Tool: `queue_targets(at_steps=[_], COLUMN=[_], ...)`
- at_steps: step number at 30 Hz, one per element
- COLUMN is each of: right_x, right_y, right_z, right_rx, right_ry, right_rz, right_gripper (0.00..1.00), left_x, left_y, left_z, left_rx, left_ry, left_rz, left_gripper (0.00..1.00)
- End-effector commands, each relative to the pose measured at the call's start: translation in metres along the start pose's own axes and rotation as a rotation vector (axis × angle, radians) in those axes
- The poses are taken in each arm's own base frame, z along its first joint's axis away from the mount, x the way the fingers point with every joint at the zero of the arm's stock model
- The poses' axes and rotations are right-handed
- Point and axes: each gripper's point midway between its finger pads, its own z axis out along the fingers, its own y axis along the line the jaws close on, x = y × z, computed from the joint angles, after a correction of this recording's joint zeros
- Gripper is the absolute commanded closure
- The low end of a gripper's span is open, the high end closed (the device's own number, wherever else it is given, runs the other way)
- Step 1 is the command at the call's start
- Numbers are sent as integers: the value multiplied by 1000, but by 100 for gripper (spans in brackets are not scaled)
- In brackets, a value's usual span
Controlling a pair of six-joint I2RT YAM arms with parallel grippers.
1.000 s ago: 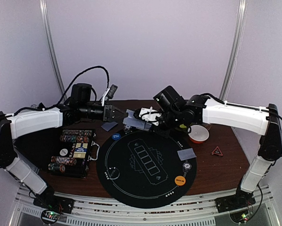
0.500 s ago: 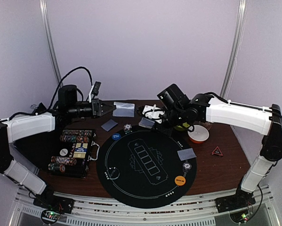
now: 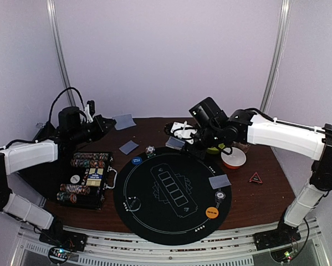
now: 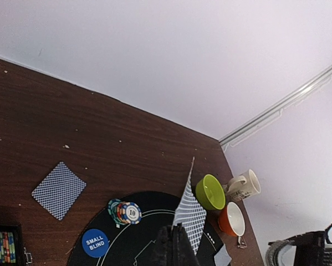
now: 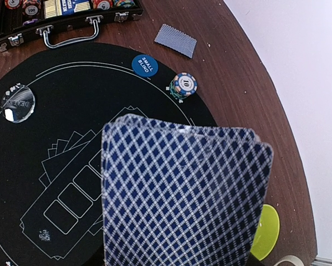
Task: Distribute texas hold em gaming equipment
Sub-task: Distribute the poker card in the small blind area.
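One held card [image 3: 124,122], grey-blue back showing, is pinched by its edge in the left gripper [image 3: 111,123]. The jaws are narrowed onto it, and it hangs in the air well beyond the far-left rim of the round black mat [image 3: 166,221].

One deck [image 5: 182,194], its diamond-pattern backs slightly fanned, is clamped in the right gripper [image 3: 181,138] above the mat's far rim. How many cards it holds cannot be counted.

Two more cards lie face down. The far card [image 3: 128,147] is on the bare table [image 3: 265,199] just off the mat's far-left rim, and the right-side card [image 3: 219,181] is on the mat near its right rim.

There are four discs, all on the mat:
- one blue disc [image 3: 137,160], marked SMALL BLIND, at the far-left rim
- one orange disc [image 3: 212,211] at the near-right rim
- one clear disc [image 3: 133,204] inside the near-left rim
- one white disc [image 3: 220,195] between the right-side card and the orange disc

One chip stack [image 3: 149,150] stands at the far rim, just beside the blue disc. One red triangle [image 3: 256,178] lies on the table to the right of the mat, apart from it.

Two bowls sit side by side beyond the mat's far-right rim, a green bowl [image 4: 210,192] and a white-orange bowl [image 3: 233,158]. One mug [image 4: 243,185] is just behind them. One open chip case [image 3: 88,178] lies to the left of the mat, its handle toward the mat.
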Motion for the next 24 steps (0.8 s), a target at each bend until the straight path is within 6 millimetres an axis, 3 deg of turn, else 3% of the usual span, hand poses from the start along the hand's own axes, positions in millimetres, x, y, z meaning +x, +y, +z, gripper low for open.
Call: queue_targets(at_steps=[1, 7, 12, 18, 21, 24], right_x=[-4, -3, -4, -2, -1, 1], right_y=[-10, -11, -11, -12, -11, -11], right_z=[-18, -19, -20, -22, -23, -23], right_rx=[41, 46, 47, 52, 51, 55], right_ry=[-31, -28, -32, -30, -30, -25], right_rz=[16, 18, 21, 27, 27, 28], right_gripper=[52, 51, 52, 52, 51, 52], left_x=[-15, -15, -8, 7, 17, 28], left_y=[17, 41, 73, 108, 132, 142], left_z=[3, 17, 48, 91, 100, 106], left_rx=[-53, -117, -174, -227, -291, -300], left_ry=[-91, -121, -117, -77, -76, -77], left_rz=[-19, -42, -92, -135, -182, -241], left_gripper=[100, 100, 100, 100, 100, 100])
